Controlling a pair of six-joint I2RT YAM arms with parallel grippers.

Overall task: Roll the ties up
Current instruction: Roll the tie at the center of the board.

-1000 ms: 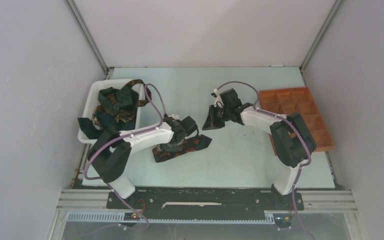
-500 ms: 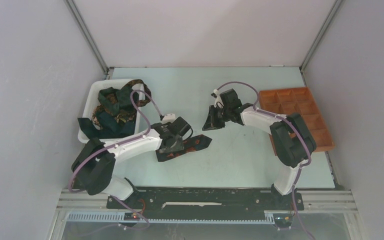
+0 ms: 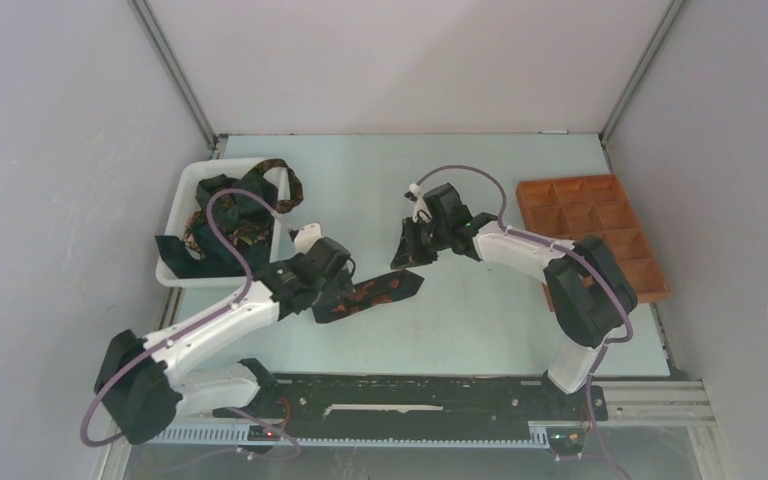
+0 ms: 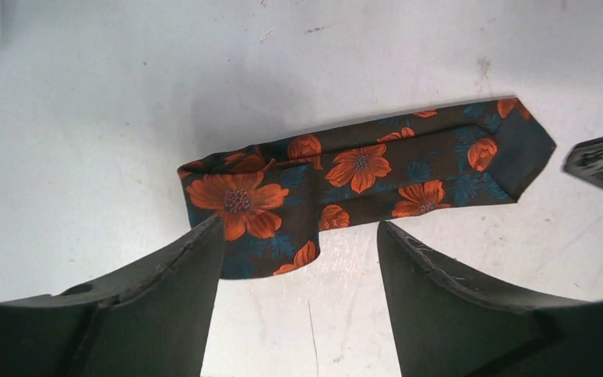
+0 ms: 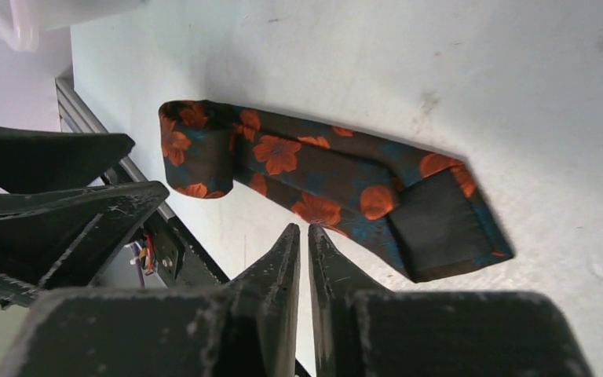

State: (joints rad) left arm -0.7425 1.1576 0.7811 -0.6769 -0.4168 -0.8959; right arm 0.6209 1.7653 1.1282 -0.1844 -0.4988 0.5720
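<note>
- Tie [image 4: 361, 169] lies diagonal on desk [image 3: 480, 320] — point toward right tool [image 5: 304, 236], folded end below left tool [image 4: 298, 236]'s spread fingers [image 4: 165, 290].
- Right tool pinched together, empty.

The overhead view is lit evenly by diffuse light from above: the table [image 3: 480, 320] and pale walls [image 3: 70, 150] read bright without glare, and the arms cast only faint, soft shadows. In the left wrist view the table is near white, a soft grey shadow lies just beyond the tie [image 4: 361, 169], and the floral pattern is sharp. In the right wrist view the dark foreground fingers [image 5: 271, 275] are underexposed and slightly soft, and the tie's pointed end is mildly blurred.
</note>
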